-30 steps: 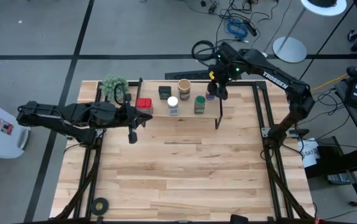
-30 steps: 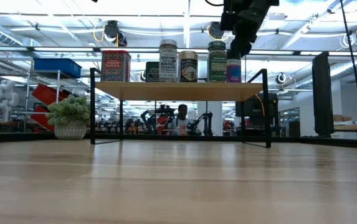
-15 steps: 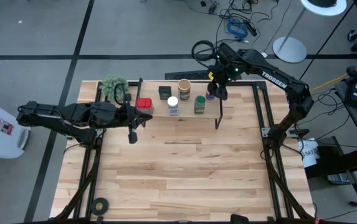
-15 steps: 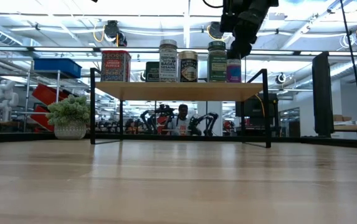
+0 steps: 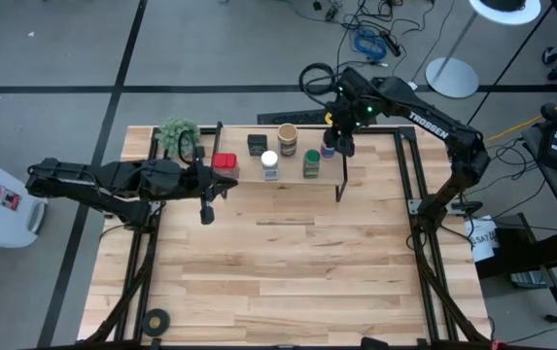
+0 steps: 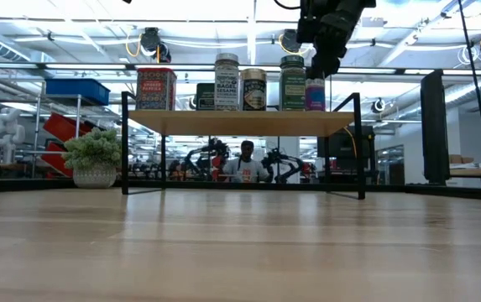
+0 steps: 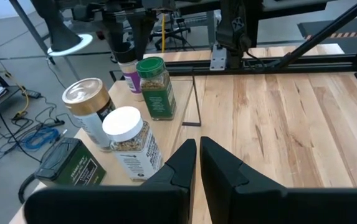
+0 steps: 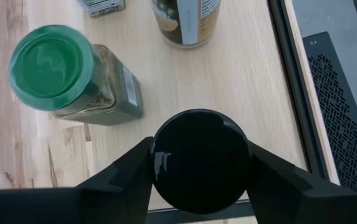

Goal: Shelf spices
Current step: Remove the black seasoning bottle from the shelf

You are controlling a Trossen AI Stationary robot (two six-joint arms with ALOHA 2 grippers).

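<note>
Only "TROSSEN" reads on the right arm (image 5: 432, 123).

Desk (image 5: 288, 282): pale wood, striped planks. Shelf (image 6: 240, 122): light wood board, thin black legs. Red tin (image 6: 156, 89): red, patterned label. Square tin (image 7: 69, 165): dark green-black. White-lid jar (image 7: 128, 142): white lid, tan contents. Tan cylinder (image 7: 88, 112): gold-metal top, dark label. Green-lid jar (image 8: 72, 78): green lid, green label. Dark-lid jar (image 8: 200, 158): glossy black lid; purple label in low view. Plant ball (image 6: 94, 148): fuzzy green, whitish pot. Hands: black.
</note>
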